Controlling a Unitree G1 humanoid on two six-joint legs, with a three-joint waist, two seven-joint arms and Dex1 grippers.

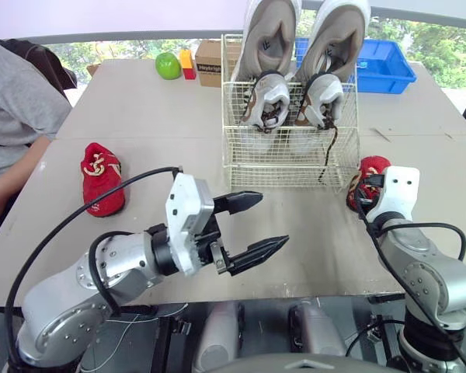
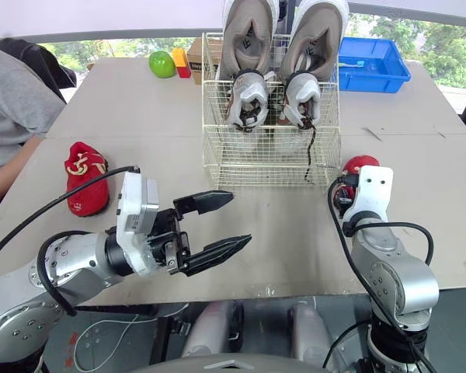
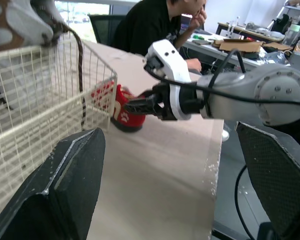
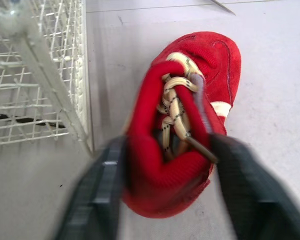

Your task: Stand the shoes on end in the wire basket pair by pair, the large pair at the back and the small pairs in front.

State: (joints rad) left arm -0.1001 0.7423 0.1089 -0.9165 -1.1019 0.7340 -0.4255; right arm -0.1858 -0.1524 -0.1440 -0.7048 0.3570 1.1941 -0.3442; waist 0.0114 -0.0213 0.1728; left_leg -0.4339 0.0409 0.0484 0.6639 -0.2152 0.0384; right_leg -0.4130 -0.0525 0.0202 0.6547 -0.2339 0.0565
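Empty and spread wide, the left gripper (image 1: 273, 221) is being held over the near edge of the table (image 1: 140, 109). Toward the far edge, the wire basket (image 1: 287, 167) is being filled. The large beige pair (image 1: 268, 35) is being carried on end at the back and the small grey pair (image 1: 266, 101) in front, with a dark lace (image 1: 328, 151) dangling down the front wire. A red shoe (image 4: 190, 125), lying just beside the basket's right front corner, is being clasped at its soft collar by the right gripper (image 4: 165, 150). The second red shoe (image 1: 101, 177) is lying untouched near the left edge. Trouble is being risked here: the collar could fold and the shoe slip, or the toe could catch on the rim or the lace, dragging the basket.
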